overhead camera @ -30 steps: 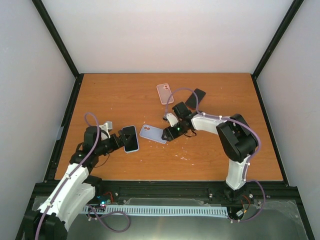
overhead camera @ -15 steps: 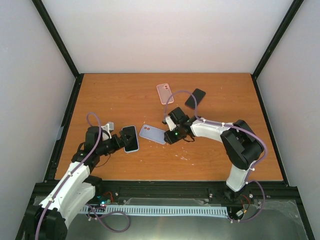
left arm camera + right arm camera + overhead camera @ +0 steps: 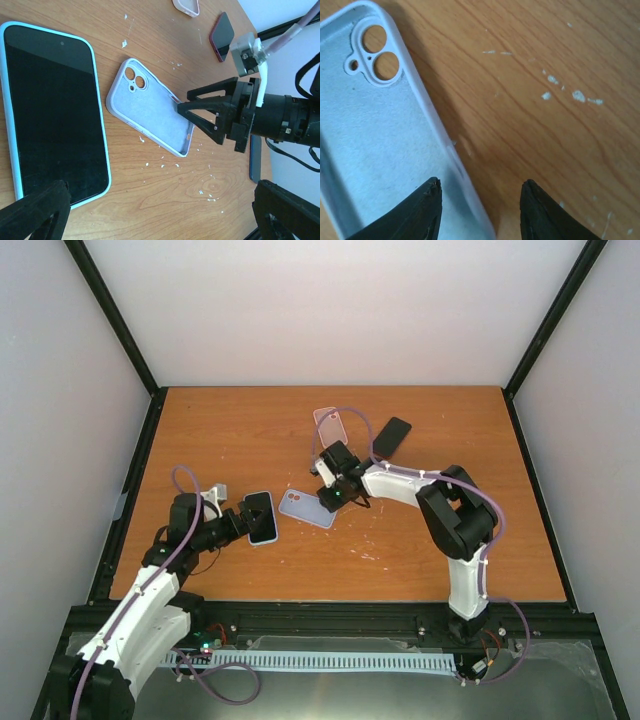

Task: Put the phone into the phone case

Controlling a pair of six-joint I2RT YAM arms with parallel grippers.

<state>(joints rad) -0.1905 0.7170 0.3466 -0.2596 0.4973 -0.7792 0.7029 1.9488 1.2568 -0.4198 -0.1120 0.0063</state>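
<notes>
Right fingers (image 3: 422, 212) spread apart, straddling the long rim of the phone case (image 3: 370, 150): one tip over its lining, the other over bare tabletop (image 3: 530, 100). Left fingers (image 3: 30, 215) wide apart too, gripping nothing. The phone (image 3: 55, 110) lies flat, screen-up, just ahead of them, close by one tip.

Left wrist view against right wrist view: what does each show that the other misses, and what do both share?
Only the left wrist view shows the phone lying screen-up, a second dark phone farther off and the left claw. Only the right wrist view shows the rim of the pale blue case between the open tips of the right claw. Both share that case, that claw and the flecked table.
</notes>
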